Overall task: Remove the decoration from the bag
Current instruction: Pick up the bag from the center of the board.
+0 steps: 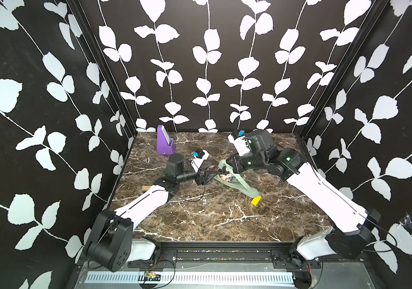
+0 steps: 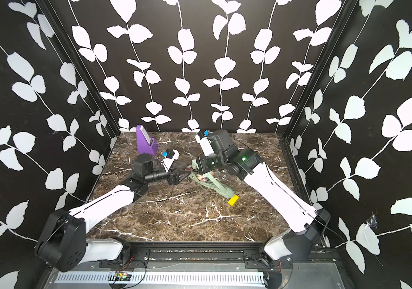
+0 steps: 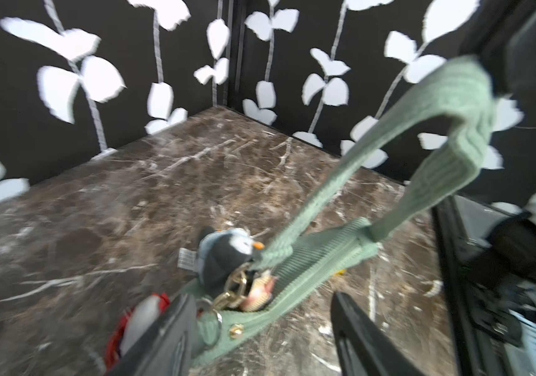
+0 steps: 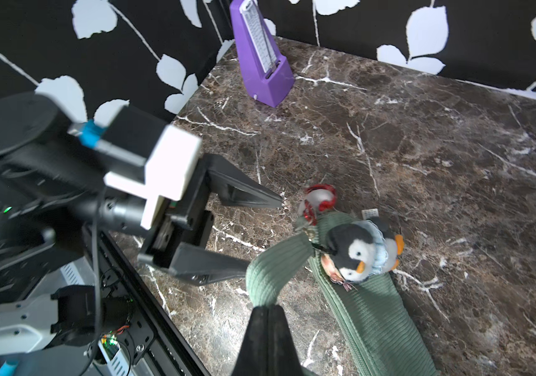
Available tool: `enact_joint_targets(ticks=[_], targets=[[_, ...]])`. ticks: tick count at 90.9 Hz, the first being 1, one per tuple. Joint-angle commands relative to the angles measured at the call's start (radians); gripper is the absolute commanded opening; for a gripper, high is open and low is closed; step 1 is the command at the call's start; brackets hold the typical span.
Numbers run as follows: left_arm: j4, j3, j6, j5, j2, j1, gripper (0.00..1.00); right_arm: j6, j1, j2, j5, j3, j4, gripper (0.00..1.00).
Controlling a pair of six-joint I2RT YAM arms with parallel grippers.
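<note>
Right pincer (image 4: 268, 309) is clamped tight on the strap (image 4: 276, 263), holding it up in a loop off the worktop (image 4: 455, 146). Left pincer (image 4: 265, 231) stands wide with nothing in it, jaws aimed at the charm end of the bag (image 4: 374, 312). Bag lies flat mid-worktop between your two arms. Expect it to be light, soft and limp: ribbed fabric that will likely fold and drag rather than resist, so the strap hold is probably your anchor. Charms look light and squashy, and pulling on plush would likely just stretch it. Go for the gold chain (image 3: 237, 286) or the ring (image 3: 218, 320) at the strap root, both small and probably slippery. Count: one bag, one strap, three charms as far as I can tell: penguin plush (image 4: 357, 250), red-and-white charm (image 4: 320, 198), and a peach-coloured one (image 3: 260, 289) half hidden under the penguin. Also one purple metronome (image 4: 263, 65) at the back, one yellow block (image 1: 256, 200) at the bag's near end (touching or just beside, can't tell), and one wooden piece (image 1: 146, 188) partly under your left arm.
</note>
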State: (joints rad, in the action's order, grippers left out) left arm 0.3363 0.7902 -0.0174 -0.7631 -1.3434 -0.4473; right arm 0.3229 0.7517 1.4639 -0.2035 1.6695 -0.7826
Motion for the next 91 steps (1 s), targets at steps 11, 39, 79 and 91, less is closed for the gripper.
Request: enact_joint_targets(ticks=[11, 39, 79, 91], targets=[[-0.026, 0.045, -0.049, -0.097, 0.022, 0.007, 0.68, -0.09, -0.022, -0.011, -0.095, 0.07, -0.02, 0.0], [0.001, 0.058, -0.042, -0.093, 0.022, 0.007, 0.66, -0.119, -0.056, -0.01, -0.165, 0.095, -0.038, 0.0], [0.043, 0.075, -0.016, -0.128, -0.042, 0.0, 0.55, -0.112, -0.066, -0.012, -0.212, 0.098, -0.028, 0.0], [0.044, 0.088, -0.015, -0.128, -0.061, -0.011, 0.48, -0.094, -0.066, -0.021, -0.208, 0.082, -0.007, 0.0]])
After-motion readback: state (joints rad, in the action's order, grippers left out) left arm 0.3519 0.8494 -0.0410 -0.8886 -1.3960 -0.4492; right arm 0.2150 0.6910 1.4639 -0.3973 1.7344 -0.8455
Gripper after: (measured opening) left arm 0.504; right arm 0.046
